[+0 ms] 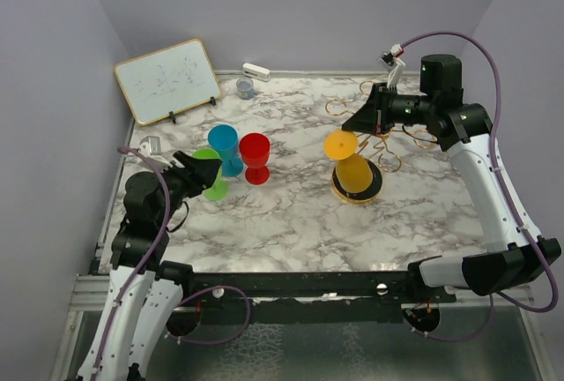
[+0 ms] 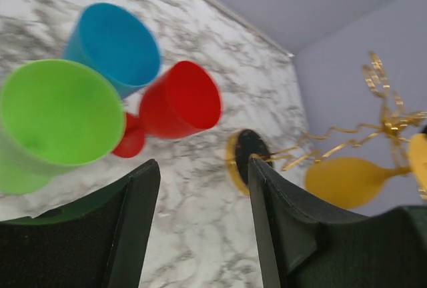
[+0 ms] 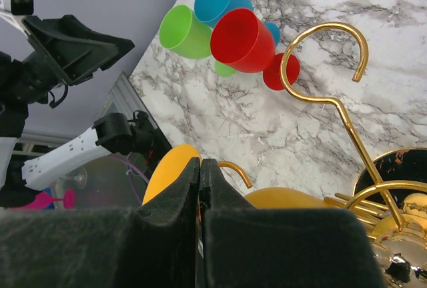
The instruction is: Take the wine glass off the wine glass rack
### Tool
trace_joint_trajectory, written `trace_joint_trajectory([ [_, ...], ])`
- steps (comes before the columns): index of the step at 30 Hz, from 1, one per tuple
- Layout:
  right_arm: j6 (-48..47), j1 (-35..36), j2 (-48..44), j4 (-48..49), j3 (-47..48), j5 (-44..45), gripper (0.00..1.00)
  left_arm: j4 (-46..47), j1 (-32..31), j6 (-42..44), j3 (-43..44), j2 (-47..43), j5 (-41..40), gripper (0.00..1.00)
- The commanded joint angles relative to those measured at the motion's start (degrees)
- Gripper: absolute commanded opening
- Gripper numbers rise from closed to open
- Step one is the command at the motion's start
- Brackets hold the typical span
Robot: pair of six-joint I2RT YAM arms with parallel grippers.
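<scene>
A yellow wine glass hangs upside down on the gold wine glass rack, its foot uppermost over the black gold-rimmed base. My right gripper reaches in from the back right. In the right wrist view its jaws are pressed together, with the yellow foot on their left, the bowl on their right and a sliver of yellow between them. A gold hook curls above. My left gripper stands open and empty beside a green glass, far from the rack.
Green, blue and red glasses stand upright left of centre on the marble table. A whiteboard leans at the back left. A small grey cup and a white object sit at the back edge.
</scene>
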Motion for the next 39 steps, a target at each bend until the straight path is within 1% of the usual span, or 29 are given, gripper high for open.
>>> trace_joint_trajectory([
  [1,0.3,0.2,-1.0,0.9,1.2,-0.4,0.01,24.4,0.2,-17.6,-0.2,7.5,21.7,0.59],
  [3,0.4,0.2,-1.0,1.1,0.9,-0.2,0.01,30.7,0.0,-23.2,1.9,12.8,25.2,0.59],
  [6,0.5,0.2,-1.1,1.4,0.6,-0.3,0.01,36.6,-1.8,-27.3,6.0,20.5,27.5,0.59],
  [7,0.7,0.2,-1.1,1.6,0.6,-0.4,0.01,37.5,-3.3,-27.6,7.7,23.0,27.2,0.59],
  [11,1.0,0.2,-0.9,2.0,0.4,-0.3,0.01,38.6,-12.9,-26.6,14.4,32.8,24.4,0.59],
  [13,1.2,0.2,-0.9,2.1,0.4,-0.1,0.01,40.1,-15.8,-28.1,15.7,36.4,24.2,0.59],
  [14,1.3,0.2,-0.9,2.1,0.5,0.0,0.01,42.6,-16.9,-29.8,15.3,37.6,24.3,0.58],
  [15,1.3,0.2,-0.8,2.1,0.5,0.1,0.01,45.8,-18.1,-31.7,14.4,38.4,24.3,0.58],
  [17,1.3,0.2,-0.8,2.0,0.6,0.4,0.01,49.5,-20.4,-34.0,13.4,39.6,24.2,0.58],
  [21,1.1,0.2,-0.7,1.9,0.7,0.9,0.01,50.9,-25.3,-35.1,13.0,41.0,22.7,0.57],
  [28,0.9,0.2,-0.9,2.1,0.1,1.5,0.01,59.8,-31.5,-39.0,11.5,45.4,21.1,0.55],
  [32,0.9,0.2,-0.9,2.1,0.4,1.5,0.01,61.8,-32.4,-40.2,11.1,47.0,21.5,0.53],
  [39,1.1,0.2,-1.2,2.2,0.4,1.3,0.01,58.4,-32.5,-38.1,10.9,46.3,19.1,0.52],
])
